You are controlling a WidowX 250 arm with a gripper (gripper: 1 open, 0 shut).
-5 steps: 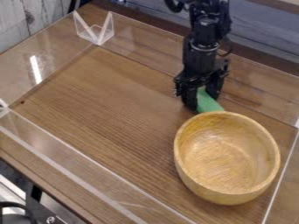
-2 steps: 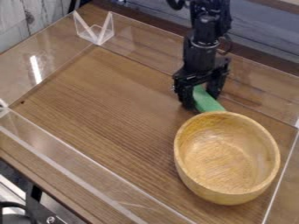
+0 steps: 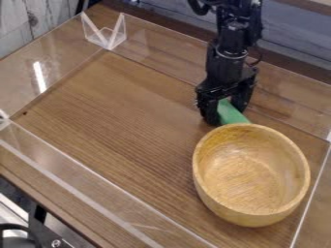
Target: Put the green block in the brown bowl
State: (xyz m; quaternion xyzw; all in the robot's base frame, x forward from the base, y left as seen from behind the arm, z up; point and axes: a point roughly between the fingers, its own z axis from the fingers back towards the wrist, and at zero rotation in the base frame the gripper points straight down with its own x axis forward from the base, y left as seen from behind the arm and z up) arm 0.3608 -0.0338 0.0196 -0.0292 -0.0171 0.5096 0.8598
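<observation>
The hand (image 3: 226, 100) covers the upper end of the green block (image 3: 230, 113), and its fingertips are too dark and small to make out clearly. Below the hand, the block's lower end is hard to tell apart from the rim of the brown bowl (image 3: 250, 176). Above the hand, the arm (image 3: 237, 19) is cut off by the top edge. The worktop (image 3: 110, 111) runs out of view below.

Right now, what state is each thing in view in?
Green block: on the table, outside the bowl, partly hidden by the hand.
Brown bowl: upright, nothing visible inside.
Hand: down at the block, fingers apart, no lift visible.
Clear plastic corner piece of the barrier: standing at the back left corner.
Table: bare wood surface in the middle.
</observation>
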